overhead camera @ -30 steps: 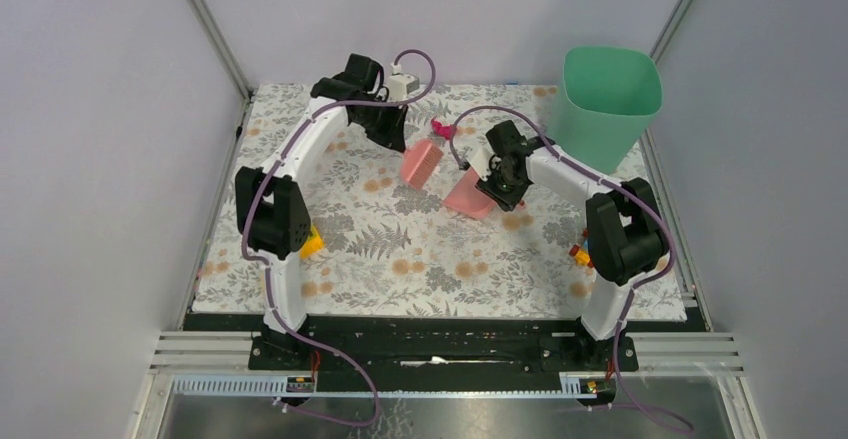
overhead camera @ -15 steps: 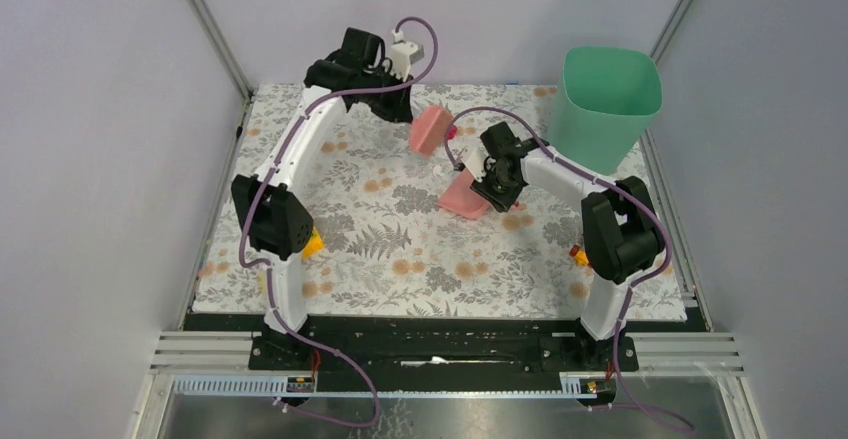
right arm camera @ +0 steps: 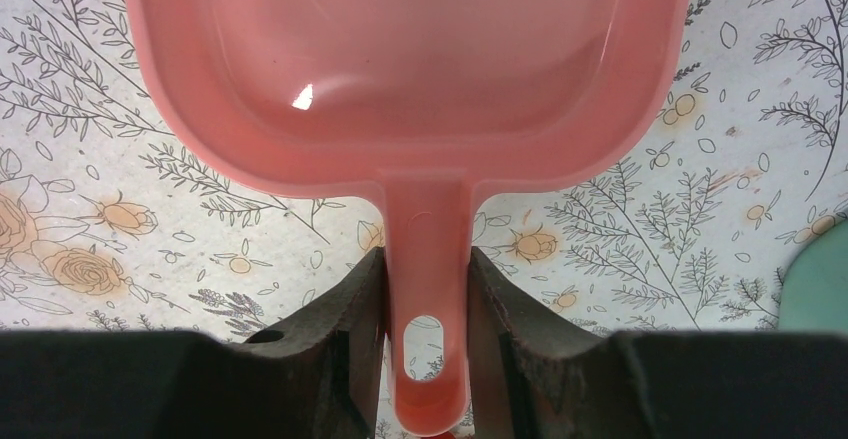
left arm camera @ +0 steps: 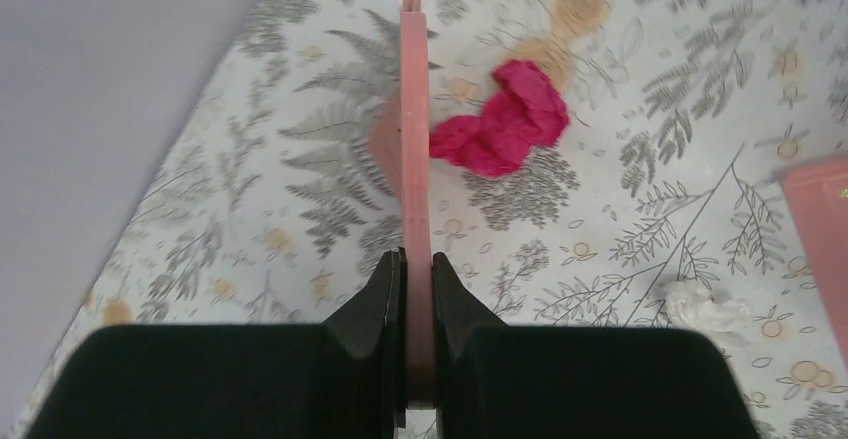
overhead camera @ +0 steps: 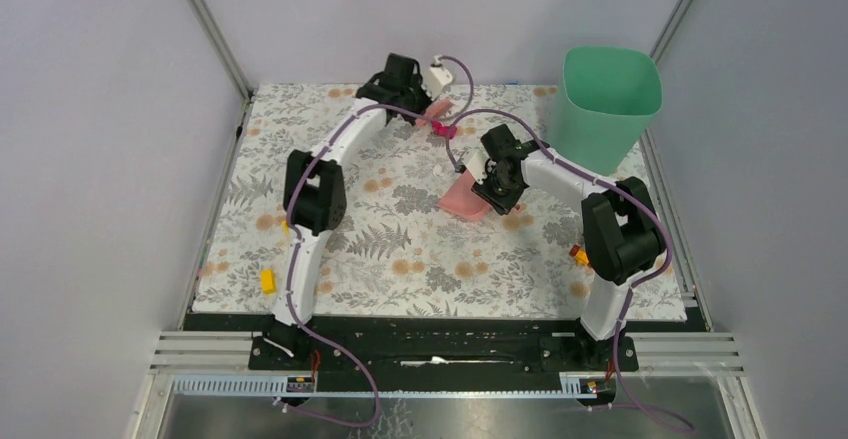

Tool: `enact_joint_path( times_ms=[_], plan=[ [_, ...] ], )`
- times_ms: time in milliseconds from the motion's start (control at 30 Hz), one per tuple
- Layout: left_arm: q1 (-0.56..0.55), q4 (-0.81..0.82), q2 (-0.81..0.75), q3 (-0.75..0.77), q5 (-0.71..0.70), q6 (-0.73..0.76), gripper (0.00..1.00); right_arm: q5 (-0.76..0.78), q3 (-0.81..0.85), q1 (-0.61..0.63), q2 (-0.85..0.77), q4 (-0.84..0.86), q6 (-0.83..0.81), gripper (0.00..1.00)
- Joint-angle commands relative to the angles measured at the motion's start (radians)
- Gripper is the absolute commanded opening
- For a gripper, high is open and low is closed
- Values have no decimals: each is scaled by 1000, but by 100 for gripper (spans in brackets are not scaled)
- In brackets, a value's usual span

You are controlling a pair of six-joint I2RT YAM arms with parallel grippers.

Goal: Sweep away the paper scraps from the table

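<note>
A magenta paper scrap (overhead camera: 441, 131) lies near the far edge of the leaf-patterned table (overhead camera: 400, 259). In the left wrist view this scrap (left arm camera: 505, 124) touches the right face of a thin pink sweeper board (left arm camera: 414, 139). My left gripper (left arm camera: 417, 259) is shut on that board, and in the top view it (overhead camera: 430, 109) sits just behind the scrap. My right gripper (right arm camera: 425, 289) is shut on the handle of the pink dustpan (right arm camera: 400, 59). The pan (overhead camera: 463, 199) rests on the table in front of the scrap. A small white wad (left arm camera: 705, 307) lies near the pan's edge.
A tall green bin (overhead camera: 610, 104) stands at the far right corner, and its edge shows in the right wrist view (right arm camera: 815, 289). A yellow brick (overhead camera: 267, 280) lies at the near left. A small toy vehicle (overhead camera: 578, 254) sits by the right arm. Grey walls close the sides.
My left arm has swung right and toward the far edge, carrying the pink board behind the magenta scrap. The yellow brick is now uncovered. The dustpan shifted slightly left.
</note>
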Motion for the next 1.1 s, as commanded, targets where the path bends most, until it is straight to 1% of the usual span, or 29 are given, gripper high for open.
enact_joint_path(
  times_ms=[0, 133, 233, 367, 467, 533, 700, 767, 867, 1067],
  plan=[
    [-65, -31, 27, 66, -12, 235, 0, 15, 3, 5, -28, -3, 23, 0],
    [-95, -177, -5, 10, 9, 309, 0, 31, 2, 6, -26, 6, 36, 0],
    [-104, -252, -62, -63, 27, 296, 0, 35, 2, 5, -23, 15, 43, 0],
    [-104, -354, -133, -101, 86, 175, 0, 43, 1, 5, -16, 32, 57, 0],
    [-104, -444, -168, -107, 176, 74, 0, 72, 0, 6, -7, 42, 67, 0],
    [-104, -476, -189, -121, 241, 2, 0, 79, 0, 6, -1, 44, 71, 0],
    [-103, -500, -220, -122, 432, -199, 0, 68, 6, 6, 10, 45, 83, 0],
    [-102, -466, -245, -141, 470, -270, 0, 66, 4, 6, 6, 45, 83, 0],
    [-94, -447, -270, -137, 453, -306, 0, 57, -17, 6, -10, 46, 77, 0],
    [-42, -460, -307, -81, 365, -308, 0, 72, -103, 6, -82, 43, 28, 0]
  ],
)
